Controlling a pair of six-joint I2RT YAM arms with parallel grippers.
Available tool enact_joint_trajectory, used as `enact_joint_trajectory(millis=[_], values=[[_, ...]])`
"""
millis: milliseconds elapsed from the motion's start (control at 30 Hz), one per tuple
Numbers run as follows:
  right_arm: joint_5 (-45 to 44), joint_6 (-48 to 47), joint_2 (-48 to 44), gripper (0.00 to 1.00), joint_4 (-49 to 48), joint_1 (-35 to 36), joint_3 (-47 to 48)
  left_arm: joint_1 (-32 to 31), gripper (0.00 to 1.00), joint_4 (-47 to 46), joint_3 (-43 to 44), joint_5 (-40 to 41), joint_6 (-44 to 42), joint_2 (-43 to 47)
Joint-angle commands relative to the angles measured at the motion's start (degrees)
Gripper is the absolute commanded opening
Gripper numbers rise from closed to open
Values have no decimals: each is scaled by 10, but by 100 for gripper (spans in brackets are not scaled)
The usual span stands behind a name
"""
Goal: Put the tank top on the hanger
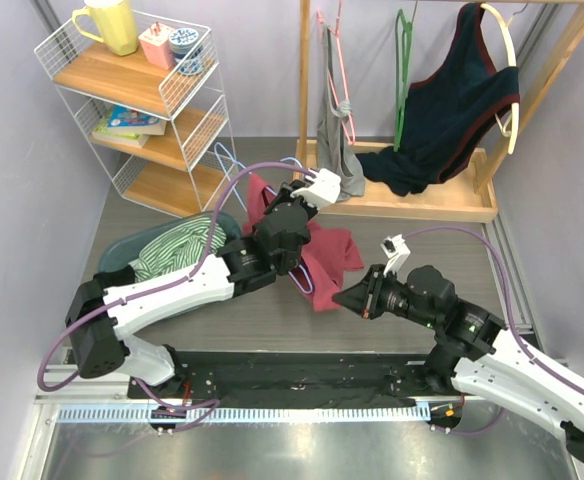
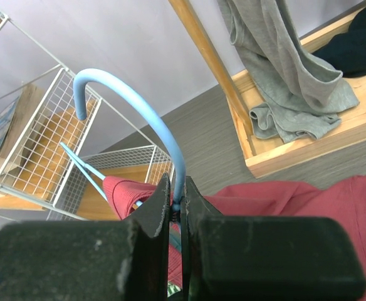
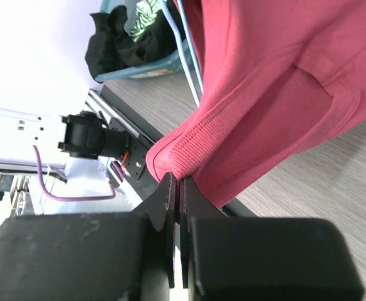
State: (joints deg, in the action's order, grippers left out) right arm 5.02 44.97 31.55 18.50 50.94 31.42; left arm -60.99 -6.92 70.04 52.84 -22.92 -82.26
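Pinching the stitched edge of the dark red ribbed-fabric tank top (image 3: 264,94), the right tool (image 3: 177,182) is gripping with its jaws closed to a sliver, only a fold of the hem lying between them. The garment is looking light, limp and a little stretchy, so it is likely to be sagging and bunching wherever nothing is supporting it, and a pull on the plain cloth would probably be distorting it. The doubled seams at the hem, armholes and straps are offering the firmest places to take hold, and the right tool is gripping at one of them now. The left tool (image 2: 177,188) is clamping, just as tightly, the neck of the thin light-blue wire hanger (image 2: 164,132) just below its curved hook. That hanger is seeming stiff, light and smooth, so it may be swivelling in so narrow a pinch. The tank top is draping between the two tools over the middle of the grey tabletop (image 1: 532,270), somewhat toward its far edge, starting beside the left tool and spreading down to the right tool at its lowest corner. One part of the fabric is lying over a sloping arm of the hanger, touching it. Whether both straps are sitting on the frame I cannot tell.
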Motion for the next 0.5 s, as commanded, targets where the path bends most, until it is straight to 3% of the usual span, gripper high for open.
enact_joint_trajectory(millis=[0,467], values=[[-8,-12,15,1,-31,2,46,2,0,-42,-3,-3,25,25],[20,7,83,1,-128,3,45,2,0,-21,43,-30,115,2]])
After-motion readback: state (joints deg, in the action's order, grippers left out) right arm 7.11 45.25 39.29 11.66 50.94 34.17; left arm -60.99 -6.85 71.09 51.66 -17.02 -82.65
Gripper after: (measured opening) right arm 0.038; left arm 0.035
